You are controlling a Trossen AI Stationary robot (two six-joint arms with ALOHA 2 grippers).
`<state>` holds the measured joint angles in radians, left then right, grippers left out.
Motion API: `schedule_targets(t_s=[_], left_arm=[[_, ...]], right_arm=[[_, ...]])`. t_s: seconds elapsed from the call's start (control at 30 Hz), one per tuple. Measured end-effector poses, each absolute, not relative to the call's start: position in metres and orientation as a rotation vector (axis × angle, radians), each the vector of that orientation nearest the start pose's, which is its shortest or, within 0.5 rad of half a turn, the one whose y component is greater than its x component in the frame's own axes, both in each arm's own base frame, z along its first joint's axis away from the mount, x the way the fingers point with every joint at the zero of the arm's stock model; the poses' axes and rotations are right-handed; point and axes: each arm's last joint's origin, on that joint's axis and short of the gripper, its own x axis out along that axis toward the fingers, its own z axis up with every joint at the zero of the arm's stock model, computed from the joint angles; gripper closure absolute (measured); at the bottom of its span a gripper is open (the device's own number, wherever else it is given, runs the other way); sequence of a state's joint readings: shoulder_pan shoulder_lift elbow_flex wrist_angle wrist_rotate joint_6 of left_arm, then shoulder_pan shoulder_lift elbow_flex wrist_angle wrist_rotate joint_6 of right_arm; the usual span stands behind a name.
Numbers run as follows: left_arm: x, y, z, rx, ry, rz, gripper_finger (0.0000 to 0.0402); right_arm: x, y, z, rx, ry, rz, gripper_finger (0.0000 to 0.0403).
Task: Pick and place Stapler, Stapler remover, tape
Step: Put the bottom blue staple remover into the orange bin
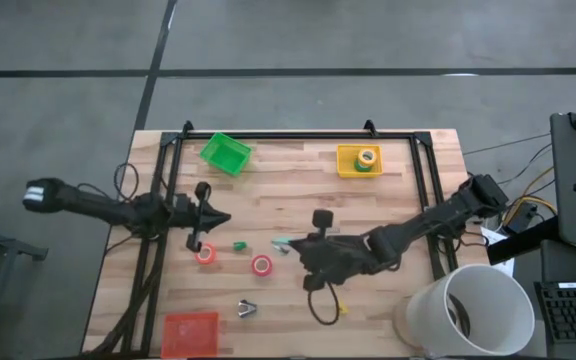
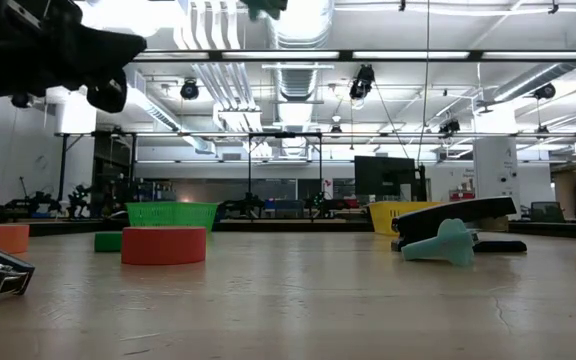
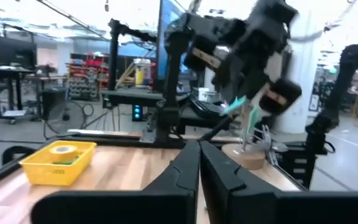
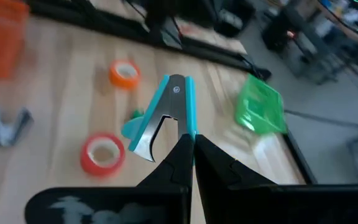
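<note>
Right gripper jaws clamped on teal staple remover; left gripper jaws closed, empty; two red tape rolls on counter.

Behind your table, the low view shows an open workshop: ceiling ducts and bright lights upper centre, dark monitor mid-frame, grey floor along the high view's top.

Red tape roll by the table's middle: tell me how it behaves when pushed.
The red tape roll lies flat on the table, so it should slide rather than roll. Its hollow ring looks light, probably stiff enough to pinch.
</note>
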<state>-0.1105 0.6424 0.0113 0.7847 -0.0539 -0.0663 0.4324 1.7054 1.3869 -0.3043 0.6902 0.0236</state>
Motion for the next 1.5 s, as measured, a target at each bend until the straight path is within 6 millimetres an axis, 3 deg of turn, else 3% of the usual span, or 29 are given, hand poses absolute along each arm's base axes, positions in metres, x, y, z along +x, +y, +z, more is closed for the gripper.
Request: schedule_targets(t_s=[0.27,0.4,0.7,0.87,1.13,1.5], left_arm=[[0.149,-0.032,0.177,-0.114,-0.155,-0.119,0.0296],[0.162,-0.040,0.181,-0.103,-0.120,-0.145,0.0275],[0.209,-0.058,0.198,-0.059,-0.075,-0.163,0.0275],[0.224,-0.062,0.200,-0.039,-0.059,-0.162,0.0277],[0.236,-0.066,0.209,-0.077,-0.079,-0.169,0.0280],[0.236,-0.067,0.212,-0.142,-0.112,-0.207,0.0280]], right_arm=[[0.366,0.131,0.299,-0.300,0.447,-0.224,0.0394],[0.369,0.128,0.302,-0.283,0.420,-0.227,0.0394],[0.370,0.126,0.301,-0.284,0.423,-0.228,0.0394],[0.369,0.126,0.299,-0.287,0.428,-0.227,0.0394],[0.369,0.126,0.296,-0.290,0.437,-0.231,0.0394],[0.368,0.126,0.294,-0.288,0.442,-0.235,0.0394]])
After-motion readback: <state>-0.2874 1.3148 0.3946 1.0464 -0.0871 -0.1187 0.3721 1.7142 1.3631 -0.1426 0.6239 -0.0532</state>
